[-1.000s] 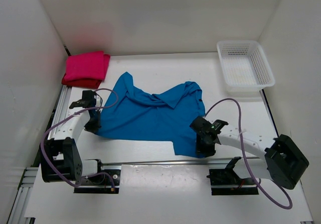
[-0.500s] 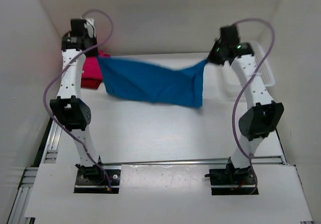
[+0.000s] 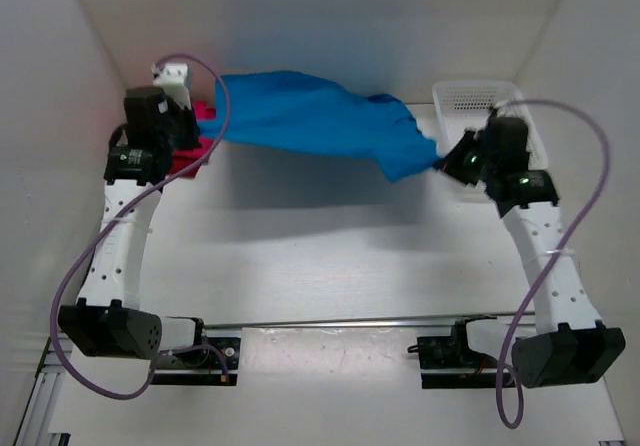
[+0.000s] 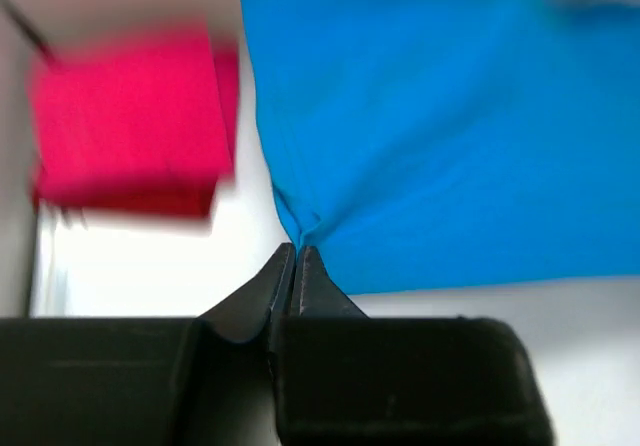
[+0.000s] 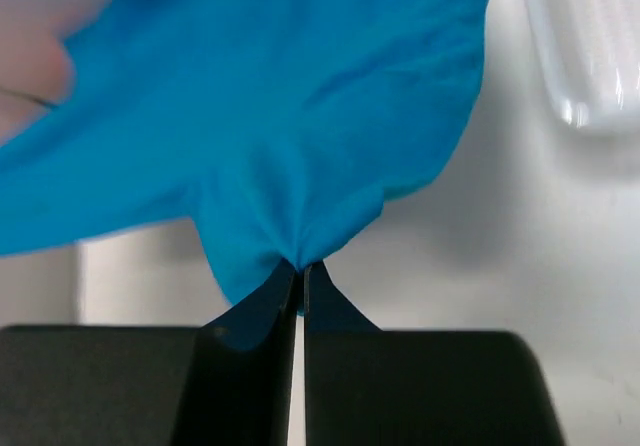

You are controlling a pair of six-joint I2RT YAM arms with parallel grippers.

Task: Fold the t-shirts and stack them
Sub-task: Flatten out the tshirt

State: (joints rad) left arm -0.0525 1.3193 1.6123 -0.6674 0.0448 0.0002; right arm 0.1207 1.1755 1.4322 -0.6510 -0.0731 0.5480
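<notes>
Your left gripper (image 4: 297, 251) and right gripper (image 5: 300, 266) stay pinched shut on the blue t-shirt (image 3: 320, 116). It has swung from hanging to billowing along the far side, so you're spreading it; folding hasn't begun.

Right gripper (image 5: 299, 276) – black housing across the whole bottom edge of the frame, two dark tapered jaws rising from it at lower centre, pressed together with only a thin pale seam between them. Bright blue t-shirt (image 5: 280, 116) – pinched at the jaw tips, the cloth gathered into tight creases there and fanning upward and to the left, filling the upper left and centre; edges soft with blur. White mesh basket (image 5: 585, 46) – upper right corner, only a rim and part of a wall in view, apart from the shirt. White table (image 5: 480, 256) – bare surface at right and lower centre.
</notes>
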